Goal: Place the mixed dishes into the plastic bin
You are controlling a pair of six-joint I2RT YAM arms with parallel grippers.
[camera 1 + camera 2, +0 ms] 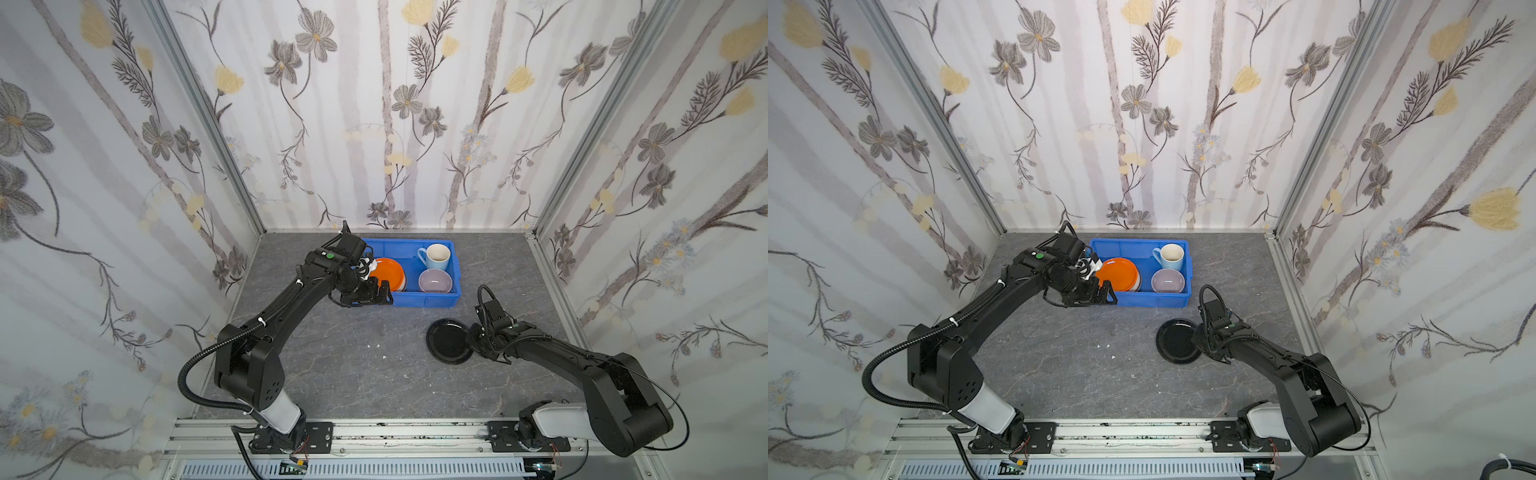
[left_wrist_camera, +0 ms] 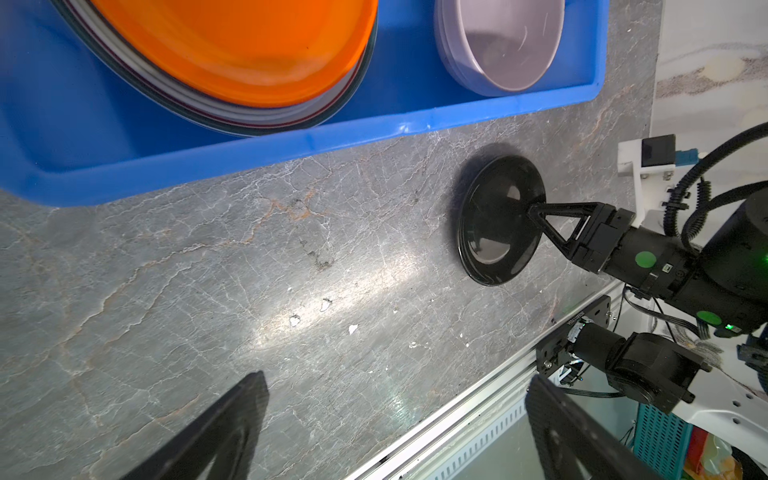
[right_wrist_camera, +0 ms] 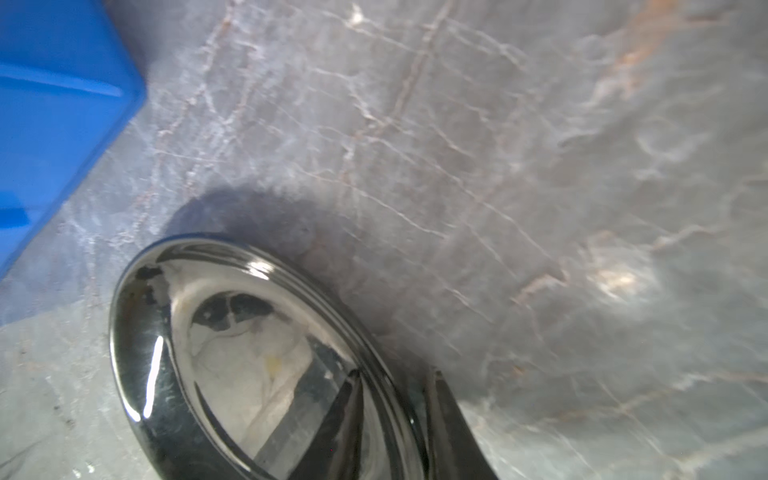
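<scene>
- Sitting far centre, the plastic bin (image 1: 428,300) holds a stack topped by the orange plate (image 1: 386,274) at left, the lilac bowl (image 1: 435,280) near right, and the light blue mug (image 1: 435,257) far right.
- Your glossy black plate (image 1: 449,340) is held off the table outside the bin, nearer and to the right.
- Your left gripper (image 1: 381,291) hovers spread wide, empty, at the bin's near-left corner.
- Your right gripper (image 2: 535,212) pinches the black plate's right rim.

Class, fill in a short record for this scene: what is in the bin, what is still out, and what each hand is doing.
In bin: orange plate on top of a plate stack, mug, bowl
Still out: black plate, held just above the table near the bin
Left hand: open, empty, by the bin's front corner
Right hand: pinching the black plate's rim
</scene>
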